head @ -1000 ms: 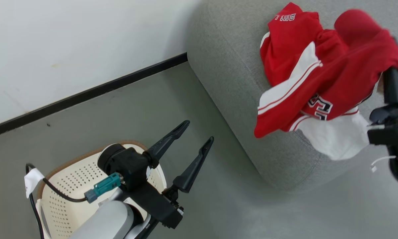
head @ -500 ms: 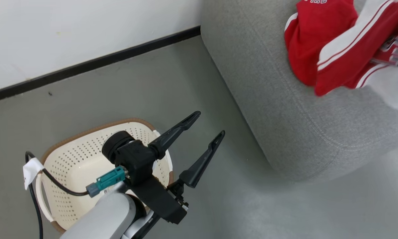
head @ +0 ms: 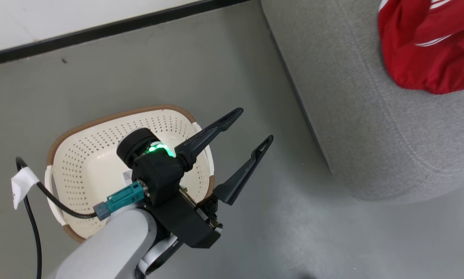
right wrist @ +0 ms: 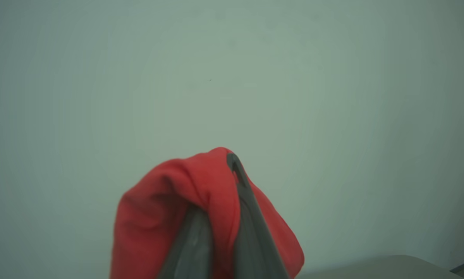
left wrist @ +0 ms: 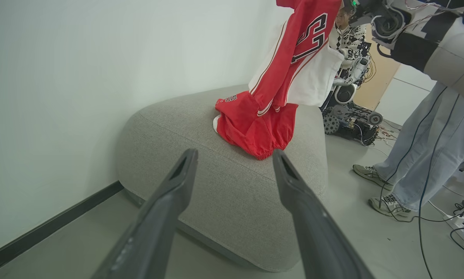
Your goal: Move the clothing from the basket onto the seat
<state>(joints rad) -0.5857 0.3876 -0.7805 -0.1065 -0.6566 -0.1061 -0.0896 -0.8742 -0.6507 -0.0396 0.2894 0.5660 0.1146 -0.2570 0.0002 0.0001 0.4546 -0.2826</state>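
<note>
Left claw (head: 256, 124): lower middle of the head view, above the right side of the basket; its two dark fingers are spread wide with nothing between them, and a green light glows on the wrist.
Right claw (right wrist: 232, 164): bottom centre of the right wrist view; fingers pressed together on a fold of the red clothing, which drapes over them against a pale wall.
Clothing (head: 425, 58): a red bunch with white stripes in the upper right corner of the head view, on the seat. In the left wrist view it hangs down from the top of the frame, white panels and lettering showing, with its lower end bunched on the seat top.
Basket (head: 112, 116): lower left of the head view, standing on the grey floor (head: 158, 69), apart from the seat; a label sticker shows on its perforated bottom.
Seat (head: 371, 135): right side of the head view, grey, rounded edge toward the floor.
Person (left wrist: 421, 155): right edge of the left wrist view, legs in pale jeans, standing beside the seat.
</note>
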